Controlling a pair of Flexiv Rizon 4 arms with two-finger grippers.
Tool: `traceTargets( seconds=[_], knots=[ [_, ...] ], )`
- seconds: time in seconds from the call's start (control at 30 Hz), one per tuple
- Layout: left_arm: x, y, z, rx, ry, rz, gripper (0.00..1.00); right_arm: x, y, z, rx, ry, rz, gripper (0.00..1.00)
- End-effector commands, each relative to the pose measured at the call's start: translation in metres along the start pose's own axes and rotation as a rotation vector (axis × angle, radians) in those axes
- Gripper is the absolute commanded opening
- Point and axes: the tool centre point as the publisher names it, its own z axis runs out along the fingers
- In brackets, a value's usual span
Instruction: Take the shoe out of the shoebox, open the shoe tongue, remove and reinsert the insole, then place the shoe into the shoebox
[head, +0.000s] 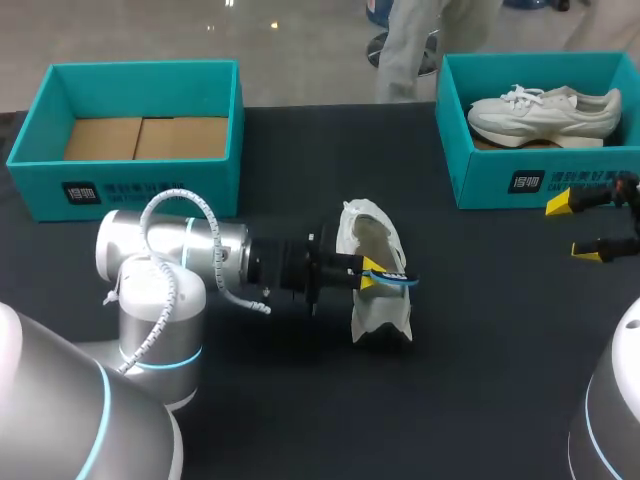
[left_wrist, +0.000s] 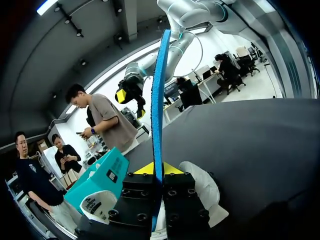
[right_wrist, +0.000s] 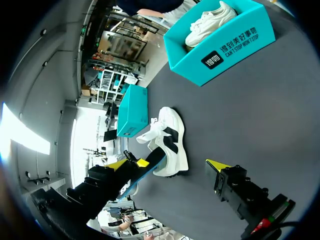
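Note:
A white shoe (head: 372, 232) lies on the black table (head: 480, 380) near the middle. My left gripper (head: 373, 276) is at the shoe's opening, shut on a thin blue insole (head: 398, 279). In the left wrist view the insole (left_wrist: 158, 100) stands on edge between the yellow tips of the left gripper (left_wrist: 156, 169), with the shoe (left_wrist: 202, 185) just under it. My right gripper (head: 574, 229) hangs open at the table's right, in front of the right shoebox (head: 490, 185), with nothing in it. The right wrist view shows the right gripper (right_wrist: 167, 164) wide apart, with the shoe (right_wrist: 176, 150) and insole (right_wrist: 145, 170) ahead.
An empty teal shoebox (head: 130, 185) with a cardboard floor stands at the back left. The teal box at the back right holds a second white shoe (head: 545, 113). My left arm (head: 170, 255) stretches across the table's left half.

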Motion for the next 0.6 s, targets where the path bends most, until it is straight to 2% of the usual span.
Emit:
traceTargets(
  seconds=[0.03, 0.27, 0.37, 0.4, 0.47, 0.6],
  knots=[
    [0.000, 0.007, 0.006, -0.015, 0.003, -0.001, 0.00, 0.001, -0.001, 0.000, -0.001, -0.005, 0.001, 1.00],
    [-0.001, 0.015, 0.007, -0.039, 0.003, -0.004, 0.00, 0.001, -0.001, 0.000, -0.001, -0.005, 0.001, 1.00],
    [-0.002, 0.010, 0.005, -0.040, 0.003, -0.004, 0.00, 0.001, -0.001, 0.000, -0.001, -0.005, 0.001, 1.00],
    [-0.002, 0.007, 0.004, -0.038, 0.004, -0.001, 0.03, 0.001, -0.001, 0.000, -0.001, -0.005, 0.001, 1.00],
    [-0.001, 0.003, 0.002, -0.034, 0.012, 0.011, 0.21, 0.001, -0.001, 0.000, -0.001, -0.005, 0.001, 1.00],
    [0.001, -0.004, -0.003, -0.035, 0.018, 0.024, 0.23, 0.001, -0.001, 0.000, -0.001, -0.005, 0.001, 1.00]
  ],
)
